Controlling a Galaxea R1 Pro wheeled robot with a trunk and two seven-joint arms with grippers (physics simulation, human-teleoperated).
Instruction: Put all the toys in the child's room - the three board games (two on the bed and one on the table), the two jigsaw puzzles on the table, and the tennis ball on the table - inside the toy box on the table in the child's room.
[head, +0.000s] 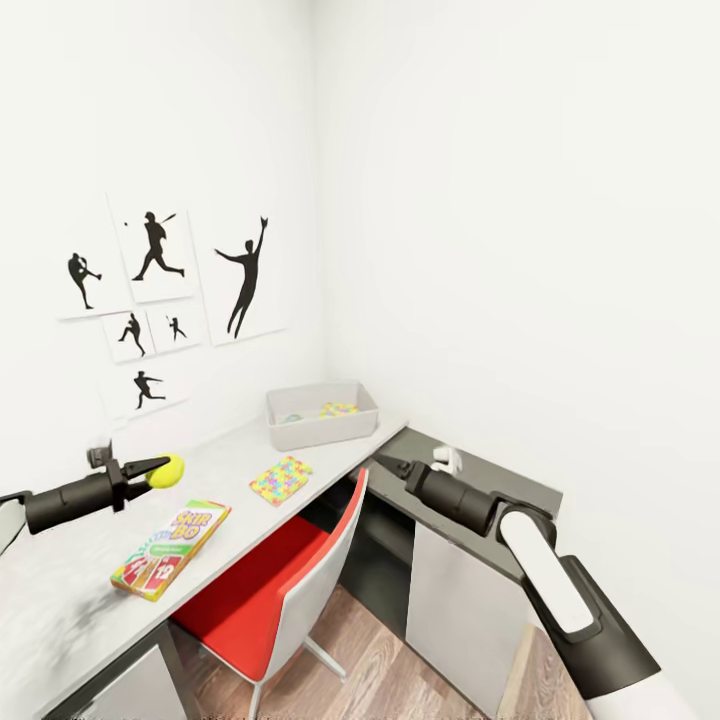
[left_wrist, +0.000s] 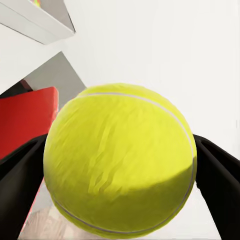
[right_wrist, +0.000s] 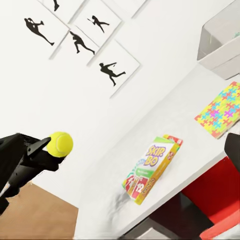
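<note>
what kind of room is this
Likely a child's bedroom or playroom: black baseball-player silhouette pictures on the white wall, a long pale grey desk bearing an orange-green "Skip-Bo" game box and a multicolour jigsaw puzzle square, and a red-seated chair.

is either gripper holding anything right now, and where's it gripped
The left gripper holds the tennis ball, one finger on each opposite side at its widest part. The right gripper appears to hold nothing.

A red chair (head: 270, 590) sits beneath black silhouette pictures (head: 160, 300).
</note>
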